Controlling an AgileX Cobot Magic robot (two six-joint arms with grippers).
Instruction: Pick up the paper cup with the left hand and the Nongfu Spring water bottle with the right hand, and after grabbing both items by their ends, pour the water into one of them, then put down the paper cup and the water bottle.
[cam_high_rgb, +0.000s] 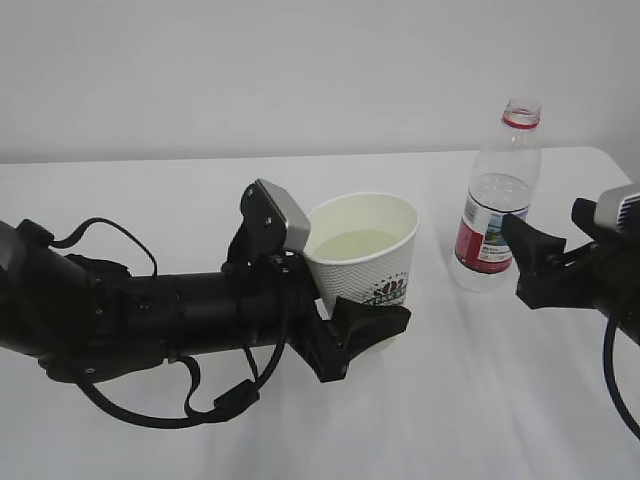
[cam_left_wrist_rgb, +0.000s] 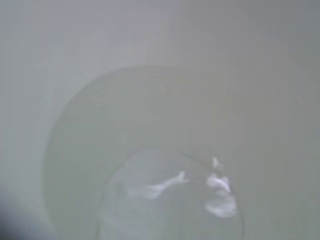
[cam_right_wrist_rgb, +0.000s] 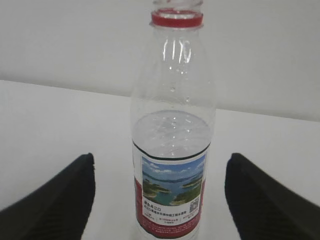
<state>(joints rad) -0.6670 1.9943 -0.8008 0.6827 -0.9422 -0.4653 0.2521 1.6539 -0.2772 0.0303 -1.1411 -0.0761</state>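
Only the right gripper stands open. The left hand (cam_high_rgb: 365, 335) grips the water-filled paper cup (cam_high_rgb: 365, 250). The right hand (cam_right_wrist_rgb: 160, 200) flanks the upright Nongfu Spring water bottle (cam_right_wrist_rgb: 172, 150) without touching.

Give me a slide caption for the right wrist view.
Open right gripper flanking the uncapped water bottle on the white table.

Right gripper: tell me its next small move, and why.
Probably draw the right gripper straight back from the water bottle. The bottle stands upright on the table, uncapped, between open fingers that do not touch it, and the paper cup already holds water, so pouring looks done.
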